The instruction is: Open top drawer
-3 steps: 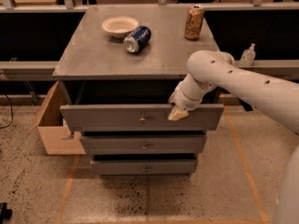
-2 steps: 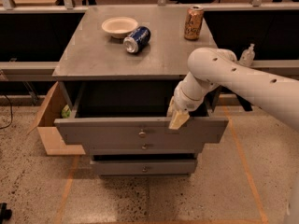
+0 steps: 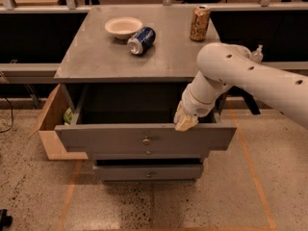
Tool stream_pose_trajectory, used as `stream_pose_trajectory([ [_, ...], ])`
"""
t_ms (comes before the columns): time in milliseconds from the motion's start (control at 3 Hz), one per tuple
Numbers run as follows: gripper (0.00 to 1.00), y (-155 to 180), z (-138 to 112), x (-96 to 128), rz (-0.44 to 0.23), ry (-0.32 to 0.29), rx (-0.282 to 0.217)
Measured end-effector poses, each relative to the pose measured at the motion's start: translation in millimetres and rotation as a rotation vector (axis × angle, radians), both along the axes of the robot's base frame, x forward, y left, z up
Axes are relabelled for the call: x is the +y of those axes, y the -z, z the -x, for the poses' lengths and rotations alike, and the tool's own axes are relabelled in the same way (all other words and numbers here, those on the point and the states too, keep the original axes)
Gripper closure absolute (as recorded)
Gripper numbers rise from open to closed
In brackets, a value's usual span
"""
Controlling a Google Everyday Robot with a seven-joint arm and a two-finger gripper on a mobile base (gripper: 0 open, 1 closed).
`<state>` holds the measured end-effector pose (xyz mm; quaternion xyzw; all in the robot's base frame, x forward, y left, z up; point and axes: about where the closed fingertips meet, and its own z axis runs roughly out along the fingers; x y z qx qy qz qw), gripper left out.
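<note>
Gripper (image 3: 186, 122) sat on upper front edge of top drawer (image 3: 106, 137), right of centre; clenched or released, could not tell. Drawer stood well out from cabinet (image 3: 96, 57). Judged rigid, sliding easily; 1 small centre knob (image 3: 146, 140) or that edge offered purchase.

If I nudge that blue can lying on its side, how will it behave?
Likely rolls: the blue can lies on its side. The bowl beside it may block it. The gripper rests on the front edge of the top drawer.
</note>
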<state>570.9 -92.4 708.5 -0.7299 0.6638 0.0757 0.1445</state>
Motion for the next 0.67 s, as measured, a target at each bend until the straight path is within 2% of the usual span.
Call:
stream_pose_trajectory([
  [333, 0.82, -21.4, 23.9, -4.4, 0.01, 0.033, 0.012],
  [667, 1.0, -40.8, 34.9, -9.1, 0.019, 0.061, 0.002],
])
